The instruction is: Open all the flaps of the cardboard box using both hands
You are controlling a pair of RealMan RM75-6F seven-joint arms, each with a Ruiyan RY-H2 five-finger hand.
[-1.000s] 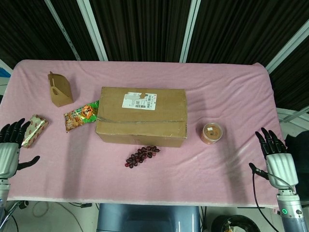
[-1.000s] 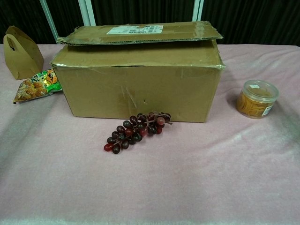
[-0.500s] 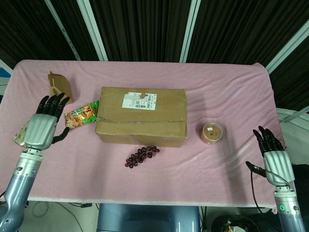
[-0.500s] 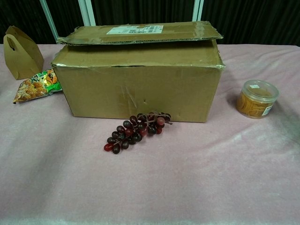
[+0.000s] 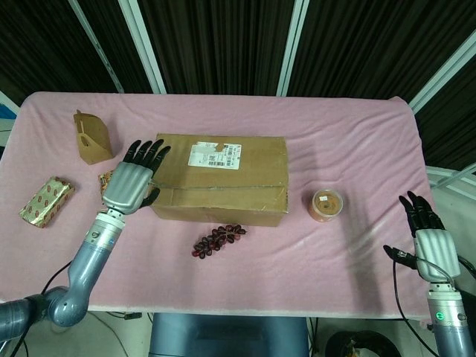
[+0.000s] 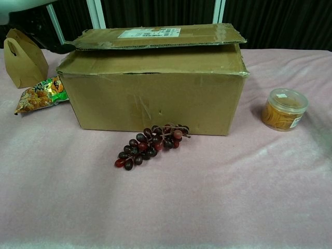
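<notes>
The brown cardboard box (image 5: 219, 178) (image 6: 155, 88) lies in the middle of the pink table, its flaps down. The top flap with the white label (image 6: 155, 35) stands slightly lifted along its front edge. My left hand (image 5: 134, 178) hovers at the box's left end with its fingers spread, fingertips (image 5: 149, 149) over the top left corner; I cannot tell whether they touch. It holds nothing. In the chest view a pale part of this hand (image 6: 18, 4) and its dark fingers show at the top left. My right hand (image 5: 431, 238) is open near the table's front right corner, far from the box.
A bunch of dark grapes (image 5: 219, 239) (image 6: 150, 145) lies just before the box. A clear-lidded jar (image 5: 326, 204) (image 6: 284, 109) stands to its right. Left of the box are a snack bag (image 6: 40, 94), a small paper carton (image 5: 93, 137) and a gold packet (image 5: 46, 201).
My left hand has swept from the table's left edge rightwards to the box's left end. The right hand shifted slightly. The box has not moved.
</notes>
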